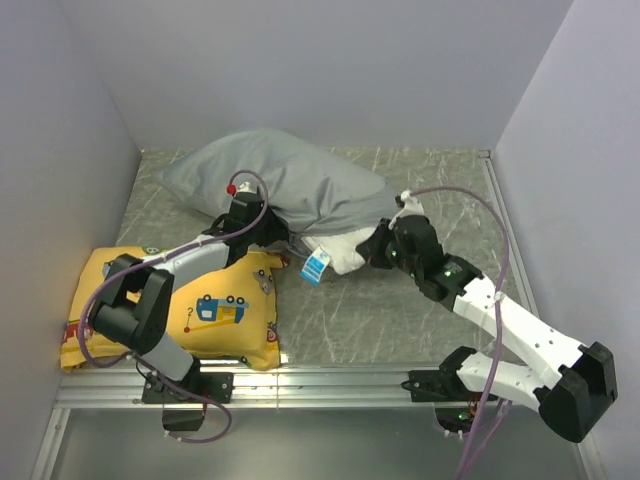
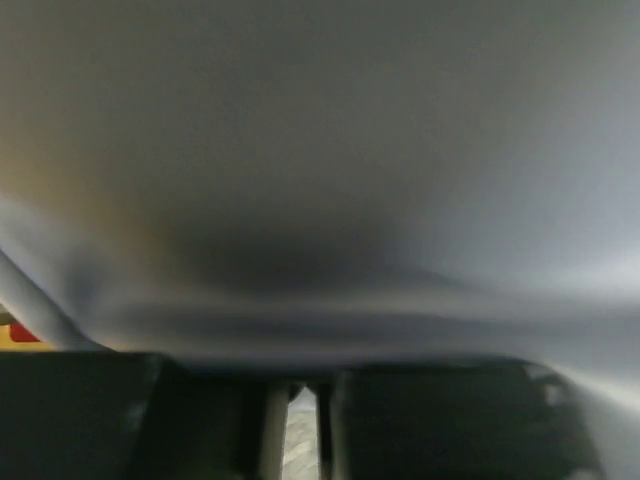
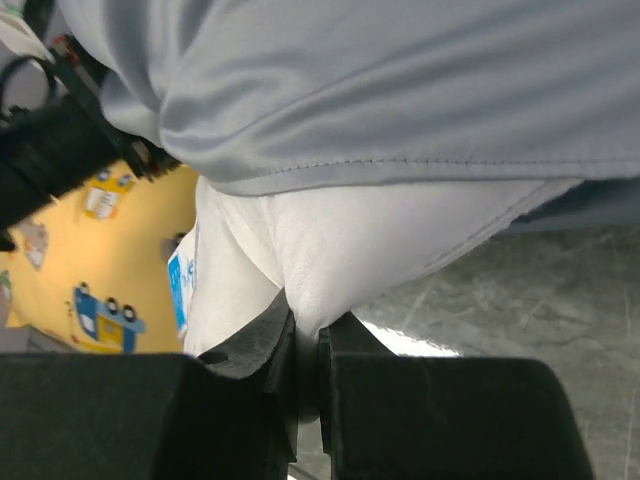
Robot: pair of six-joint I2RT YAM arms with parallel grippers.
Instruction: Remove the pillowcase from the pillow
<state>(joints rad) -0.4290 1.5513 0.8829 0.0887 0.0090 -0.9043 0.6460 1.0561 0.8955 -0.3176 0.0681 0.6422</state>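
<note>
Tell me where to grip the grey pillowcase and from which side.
Probably best: pinch the stitched open hem of the pillowcase, coming from the near side where the white pillow sticks out. That edge lies thin and free over the pillow, and the right gripper pins the pillow's exposed end.

The pillowcase point(image 1: 275, 180) lies at the back of the counter point(image 1: 400, 310), left of centre. It covers most of the pillow point(image 1: 345, 252), whose near right corner sticks out from under its hem. The tag point(image 1: 316, 266) hangs at the pillow's near edge, left of that corner. The cushion point(image 1: 200, 310) lies in front, by the left wall. The right end effector point(image 3: 305, 330) sits on the exposed corner. The left end effector point(image 1: 268, 235) is at the pillowcase's near edge, seemingly under the fabric, behind the cushion.
</note>
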